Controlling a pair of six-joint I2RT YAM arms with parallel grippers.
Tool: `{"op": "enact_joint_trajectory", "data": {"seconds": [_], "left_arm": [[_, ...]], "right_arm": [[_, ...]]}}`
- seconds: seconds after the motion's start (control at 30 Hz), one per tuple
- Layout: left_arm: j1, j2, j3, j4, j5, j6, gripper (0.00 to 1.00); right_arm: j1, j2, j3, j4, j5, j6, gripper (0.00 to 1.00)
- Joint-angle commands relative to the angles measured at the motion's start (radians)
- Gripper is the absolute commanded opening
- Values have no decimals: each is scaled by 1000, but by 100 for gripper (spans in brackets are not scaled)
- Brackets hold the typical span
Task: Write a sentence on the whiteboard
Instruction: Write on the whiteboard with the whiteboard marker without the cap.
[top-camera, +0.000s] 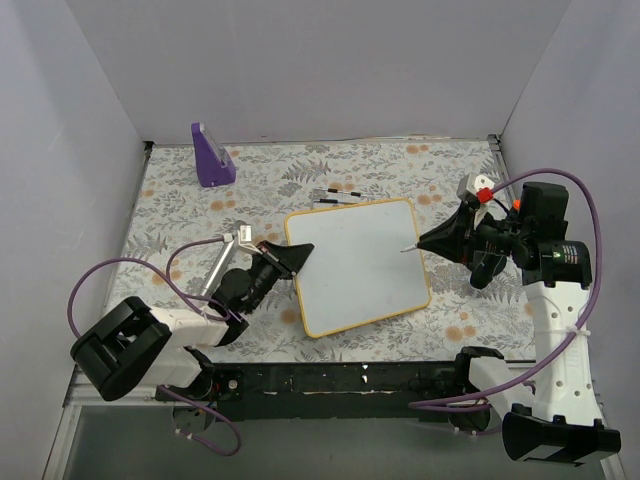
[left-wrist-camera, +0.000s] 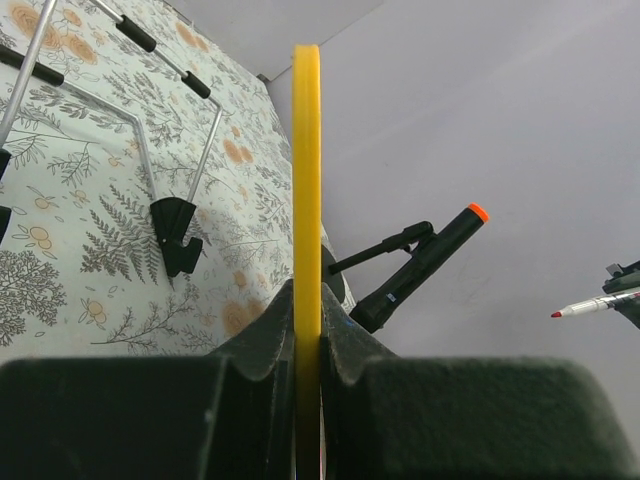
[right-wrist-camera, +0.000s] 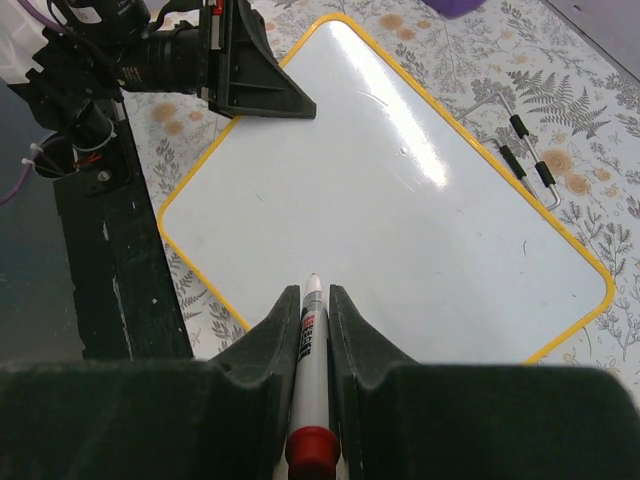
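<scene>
The whiteboard (top-camera: 355, 265), white with a thin yellow frame, lies tilted in the middle of the table. Its surface (right-wrist-camera: 400, 220) shows no red writing; the sentence is not in view. My left gripper (top-camera: 297, 257) is shut on the board's left edge, whose yellow frame (left-wrist-camera: 307, 160) stands edge-on between the jaws in the left wrist view. My right gripper (top-camera: 425, 243) is shut on a white marker (right-wrist-camera: 310, 330) with a red rear end. Its tip (top-camera: 405, 250) points left over the board's right part. The left gripper also shows in the right wrist view (right-wrist-camera: 270, 95).
A purple wedge-shaped stand (top-camera: 212, 155) sits at the back left. A wire stand with black grips (top-camera: 340, 193) lies just behind the board and also shows in the right wrist view (right-wrist-camera: 525, 160). A black rail (top-camera: 330, 380) runs along the near edge. Grey walls enclose the table.
</scene>
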Motion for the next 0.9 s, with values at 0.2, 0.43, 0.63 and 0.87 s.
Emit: {"op": "enact_joint_trajectory", "data": {"seconds": [0.2, 0.43, 0.63, 0.87], "left_arm": [[-7, -55, -35, 134, 46, -60, 0], [-7, -41, -101, 221, 34, -81, 0], [-8, 54, -120, 358, 34, -101, 0], [-15, 162, -74, 377, 23, -129, 0]], "right_arm": [[3, 28, -11, 41, -30, 6, 1], [229, 86, -57, 237, 162, 113, 1], [449, 184, -66, 381, 341, 183, 1], [566, 200, -126, 570, 433, 290, 1]]}}
